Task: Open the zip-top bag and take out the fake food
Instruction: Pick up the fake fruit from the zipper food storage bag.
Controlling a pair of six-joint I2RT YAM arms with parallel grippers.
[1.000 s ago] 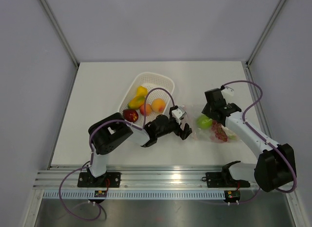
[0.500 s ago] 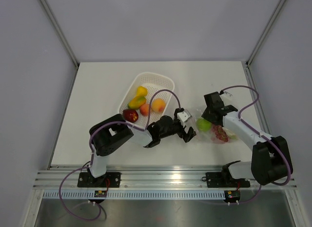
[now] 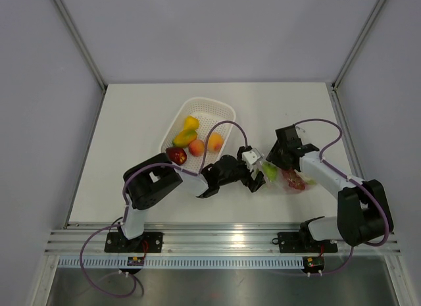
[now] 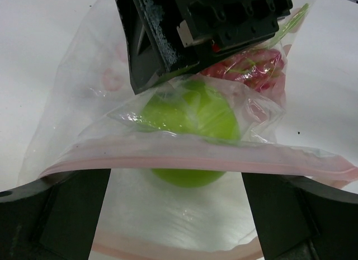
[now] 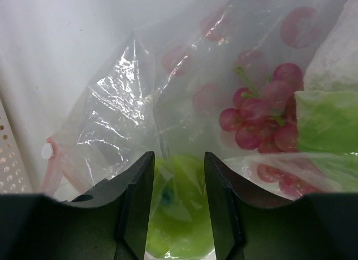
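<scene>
The zip-top bag lies right of centre, its mouth toward my left gripper. That gripper is open. In the left wrist view its jaws stand wide at the bag's mouth, and the pinkish zip strip crosses between them. Inside the bag are a green apple, dark red grapes and a pale green leafy piece. My right gripper is above the bag. Its jaws are narrow and close on the green apple through the plastic.
A white perforated basket stands at the back centre-left, holding a yellow piece, an orange, a peach-coloured fruit and a red apple. The table's right edge runs a little to the right of the bag.
My right gripper has come down and to the left onto the green apple in the bag. My left gripper has moved right, up to the bag's mouth.
</scene>
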